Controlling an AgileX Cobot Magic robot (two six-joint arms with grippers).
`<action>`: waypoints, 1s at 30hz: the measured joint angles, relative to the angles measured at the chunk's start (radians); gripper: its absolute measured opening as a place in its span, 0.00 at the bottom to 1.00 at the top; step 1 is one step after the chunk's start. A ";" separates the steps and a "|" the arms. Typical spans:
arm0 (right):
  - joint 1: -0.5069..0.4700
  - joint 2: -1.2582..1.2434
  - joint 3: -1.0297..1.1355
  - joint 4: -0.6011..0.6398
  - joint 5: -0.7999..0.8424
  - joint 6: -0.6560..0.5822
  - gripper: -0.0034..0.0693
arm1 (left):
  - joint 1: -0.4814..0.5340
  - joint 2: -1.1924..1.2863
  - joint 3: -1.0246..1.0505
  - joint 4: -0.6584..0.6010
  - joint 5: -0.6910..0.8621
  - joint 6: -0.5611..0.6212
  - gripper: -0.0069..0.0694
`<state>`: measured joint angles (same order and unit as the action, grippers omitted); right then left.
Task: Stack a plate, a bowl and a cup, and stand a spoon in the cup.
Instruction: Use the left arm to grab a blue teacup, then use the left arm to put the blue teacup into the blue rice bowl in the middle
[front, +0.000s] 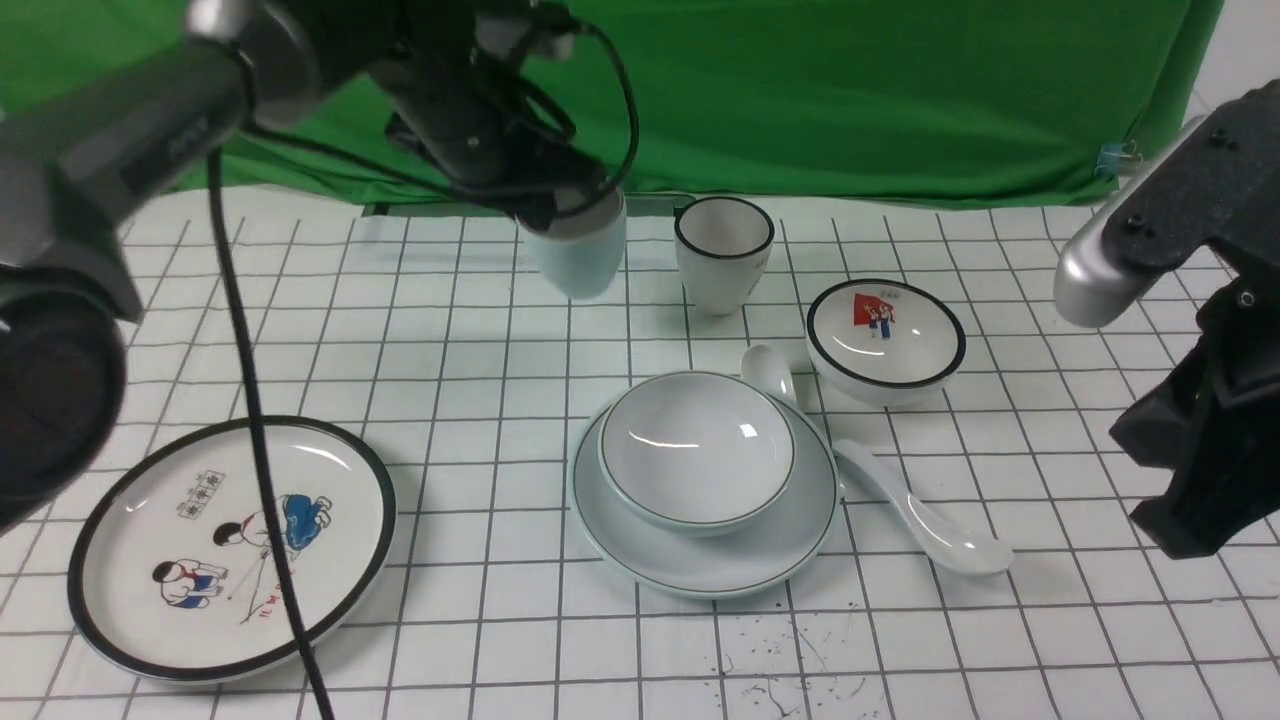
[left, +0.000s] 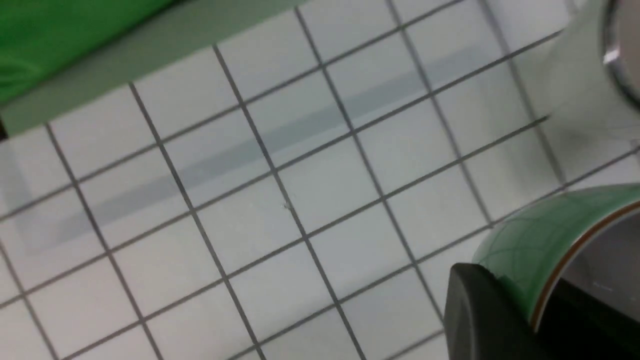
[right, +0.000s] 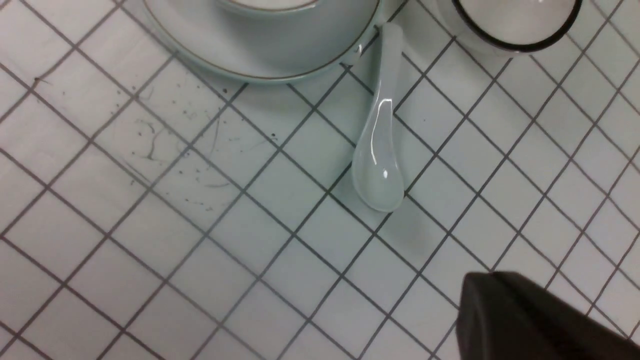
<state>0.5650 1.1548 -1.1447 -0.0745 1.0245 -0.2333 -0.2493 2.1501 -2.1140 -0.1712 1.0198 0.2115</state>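
One cup (front: 578, 258), near the desk's far edge, was gripped at the rim by the left hand (front: 565, 215), ready for the bowl (front: 697, 450) nested on the plate (front: 700, 565) mid-desk. Alongside lay the spoon (front: 905, 500); right hand (front: 1190, 500) closed, empty.

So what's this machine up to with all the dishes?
It is stacking crockery. The left tool grips the pale blue cup by its rim at the back of the table. The bowl already sits on the plate. The white spoon lies on the table beside the plate, untouched. The right tool is shut and empty, off to the side.
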 joint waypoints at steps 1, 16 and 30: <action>0.000 0.000 -0.006 -0.003 -0.001 0.000 0.09 | -0.001 -0.024 -0.010 -0.017 0.032 0.010 0.10; 0.000 0.000 -0.028 -0.060 0.020 0.000 0.09 | -0.233 -0.152 0.325 -0.078 0.094 0.059 0.10; 0.000 0.000 -0.028 -0.069 -0.002 -0.001 0.09 | -0.230 -0.117 0.474 -0.080 -0.249 0.053 0.10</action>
<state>0.5650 1.1548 -1.1727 -0.1431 1.0226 -0.2341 -0.4795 2.0335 -1.6396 -0.2512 0.7713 0.2644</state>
